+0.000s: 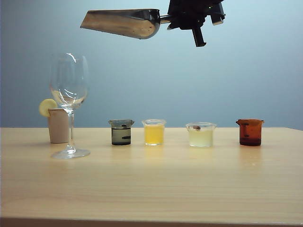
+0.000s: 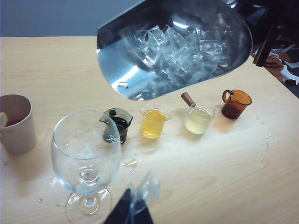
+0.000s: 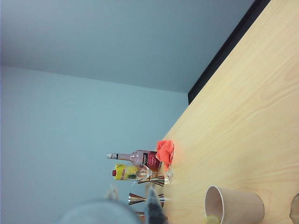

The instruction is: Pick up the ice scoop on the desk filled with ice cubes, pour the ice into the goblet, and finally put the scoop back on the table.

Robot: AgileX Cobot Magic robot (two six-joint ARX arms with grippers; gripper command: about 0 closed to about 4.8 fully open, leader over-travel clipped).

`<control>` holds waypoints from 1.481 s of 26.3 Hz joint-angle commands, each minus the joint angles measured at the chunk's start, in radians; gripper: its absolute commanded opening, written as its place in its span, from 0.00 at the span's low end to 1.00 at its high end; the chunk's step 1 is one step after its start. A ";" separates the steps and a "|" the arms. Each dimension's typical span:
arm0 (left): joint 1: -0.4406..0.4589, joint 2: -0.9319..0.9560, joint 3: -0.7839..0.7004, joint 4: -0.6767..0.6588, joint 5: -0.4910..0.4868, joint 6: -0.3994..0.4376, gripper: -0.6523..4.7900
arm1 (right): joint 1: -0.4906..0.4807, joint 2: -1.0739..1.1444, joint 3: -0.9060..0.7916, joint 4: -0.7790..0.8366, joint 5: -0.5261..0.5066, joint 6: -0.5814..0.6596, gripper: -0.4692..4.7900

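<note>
Four small glass cups in a row: dark liquid (image 1: 121,132), yellow (image 1: 154,132), pale (image 1: 200,135), amber (image 1: 250,132); beige lemon-slice cup (image 1: 58,125) at far left.

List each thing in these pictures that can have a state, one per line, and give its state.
ice scoop: held aloft, full of ice cubes
goblet: upright, empty
right gripper: shut on the scoop's handle
left gripper: raised near the goblet, opening unclear
beige cup: upright, lemon slice on rim
four small cups: upright, holding dark, yellow, pale, brown liquids
</note>
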 commanded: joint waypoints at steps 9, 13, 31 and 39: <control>0.006 -0.008 0.003 0.005 -0.003 -0.006 0.11 | 0.070 0.020 0.010 0.020 0.029 -0.027 0.08; 0.014 -0.021 0.003 -0.031 -0.027 0.006 0.11 | 0.074 0.020 0.010 0.020 0.048 -0.048 0.08; 0.124 -0.026 0.003 -0.055 0.055 0.028 0.11 | 0.082 0.020 0.010 0.006 0.130 -0.135 0.08; 0.124 -0.026 0.003 -0.055 0.069 0.027 0.11 | 0.095 0.020 0.011 0.006 0.163 -0.153 0.08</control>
